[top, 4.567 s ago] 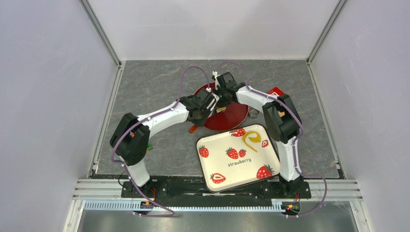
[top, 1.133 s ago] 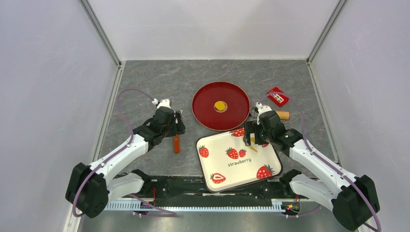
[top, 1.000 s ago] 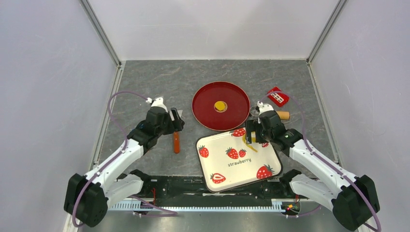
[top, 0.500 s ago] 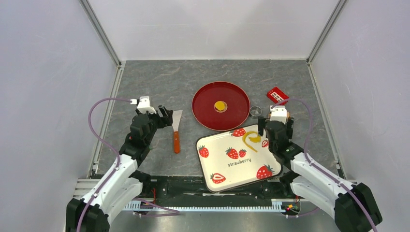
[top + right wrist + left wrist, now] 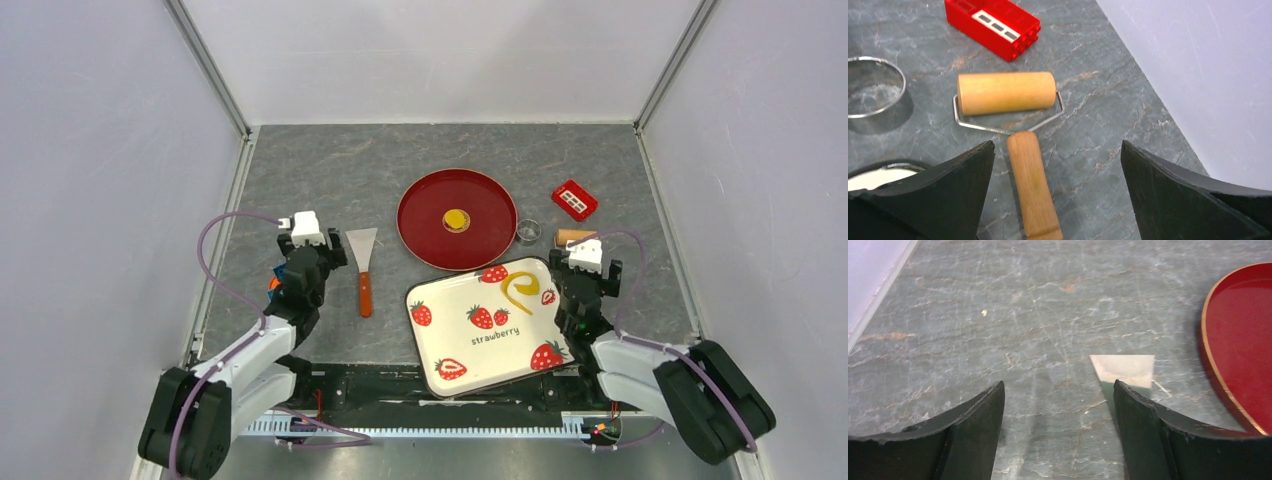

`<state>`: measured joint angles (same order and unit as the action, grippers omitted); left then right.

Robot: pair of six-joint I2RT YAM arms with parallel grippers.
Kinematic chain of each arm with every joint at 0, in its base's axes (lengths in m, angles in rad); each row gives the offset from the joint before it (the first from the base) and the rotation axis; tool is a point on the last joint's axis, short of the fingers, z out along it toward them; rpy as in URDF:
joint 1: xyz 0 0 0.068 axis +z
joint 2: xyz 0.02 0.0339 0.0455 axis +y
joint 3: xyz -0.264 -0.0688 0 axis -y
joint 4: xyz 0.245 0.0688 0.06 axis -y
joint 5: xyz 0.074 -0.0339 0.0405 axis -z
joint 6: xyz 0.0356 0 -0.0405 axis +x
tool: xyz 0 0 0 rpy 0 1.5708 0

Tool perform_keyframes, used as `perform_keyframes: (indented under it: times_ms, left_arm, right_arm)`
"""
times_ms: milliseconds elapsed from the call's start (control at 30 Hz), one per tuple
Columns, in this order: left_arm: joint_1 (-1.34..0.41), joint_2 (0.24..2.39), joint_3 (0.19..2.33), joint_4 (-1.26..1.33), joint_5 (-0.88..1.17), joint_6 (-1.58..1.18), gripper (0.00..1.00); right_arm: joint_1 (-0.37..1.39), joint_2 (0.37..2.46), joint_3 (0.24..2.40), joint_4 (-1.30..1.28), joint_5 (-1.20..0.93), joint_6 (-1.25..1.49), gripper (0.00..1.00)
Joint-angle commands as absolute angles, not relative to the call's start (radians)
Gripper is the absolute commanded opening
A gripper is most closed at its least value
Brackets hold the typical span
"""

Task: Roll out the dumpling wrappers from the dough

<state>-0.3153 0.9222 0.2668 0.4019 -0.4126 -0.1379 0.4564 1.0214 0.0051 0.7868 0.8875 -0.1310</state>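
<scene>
**A:** What are the arms doing?

**B:** Both are hanging with jaws apart, gripping nothing: the left gripper is facing the scraper, and the right gripper is facing the wooden roller by the table's right edge.

**A:** And the dough?

**B:** A yellow dough strip is lying in the strawberry tray's far right corner. One dumpling wrapper is sitting at the centre of the red plate. Judging by that, more rolling is probably waiting.

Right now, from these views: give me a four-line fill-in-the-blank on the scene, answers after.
The dumpling wrapper lies on a plate whose colour is ____.
The tray carries the printed word ____.
The left hand and right hand both stand ____, holding nothing.
In the top view the scraper lies to the plate's ____.
Missing words: red; strawberry; open; left.
</scene>
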Motion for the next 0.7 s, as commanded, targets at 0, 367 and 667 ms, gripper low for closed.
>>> perform_keyframes:
  times_ms: [0,367,667]
  left_arm:
    - [-0.311,0.972,0.175,0.682,-0.522,-0.06,0.83]
    - [-0.313,1.262,0.207,0.972,-0.521,0.069,0.83]
    - [-0.31,1.448,0.132,1.334,-0.544,0.137,0.83]
  right_arm:
    - [0.43,1.105,-0.125,1.154,0.895,-0.234,0.98]
    - [0.23,1.165,-0.086,1.187,0.577,-0.114,0.98]
    - [0.17,1.386,-0.099,1.461,0.523,-0.17,0.98]
